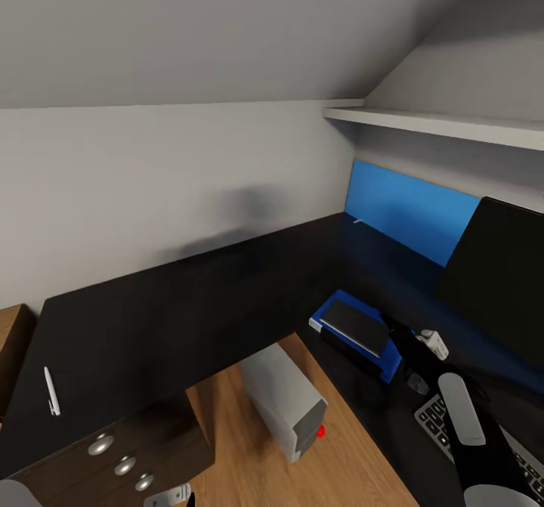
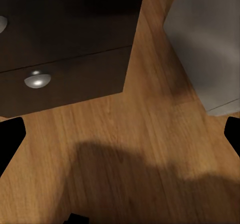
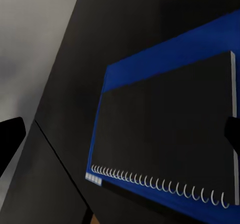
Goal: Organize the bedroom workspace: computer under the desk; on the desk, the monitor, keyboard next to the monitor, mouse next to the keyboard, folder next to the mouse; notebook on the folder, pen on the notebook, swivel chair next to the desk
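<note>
Glossy black covers the big L-shaped surface (image 1: pixel 189 295), which runs along the white wall and turns at a bright blue back panel (image 1: pixel 408 216) under a white wall shelf (image 1: pixel 446 123). On its right wing lies the flat blue rectangular folder (image 1: pixel 389 360) with a white edge, and the thin dark grey notebook (image 1: pixel 355 326) rests on top of it, its white spiral binding (image 3: pixel 160 181) clear in the right wrist view. Just beyond them stands the wide black-fronted monitor (image 1: pixel 495 269), and near the picture's lower right corner the light grey keyboard with black keys (image 1: pixel 438 420) peeks out beneath the right arm. Far off on the left wing, close to the front edge, the short white-silver pen (image 1: pixel 51 390) lies alone, well apart from the folder. Under the surface, on the light wood floor (image 1: pixel 363 454), the light grey boxy computer tower (image 1: pixel 283 401) stands upright beside the dark drawers with round silver knobs (image 1: pixel 121 462).

The right tool (image 1: pixel 414 377) hovers low over the near end of the folder and notebook; its black fingers (image 3: pixel 11 141) sit far apart at the edges of its own camera's view, so it is spread wide and holding nothing. The left tool (image 2: pixel 120 144) hangs above the floor by the drawers, its fingers likewise wide and empty.
</note>
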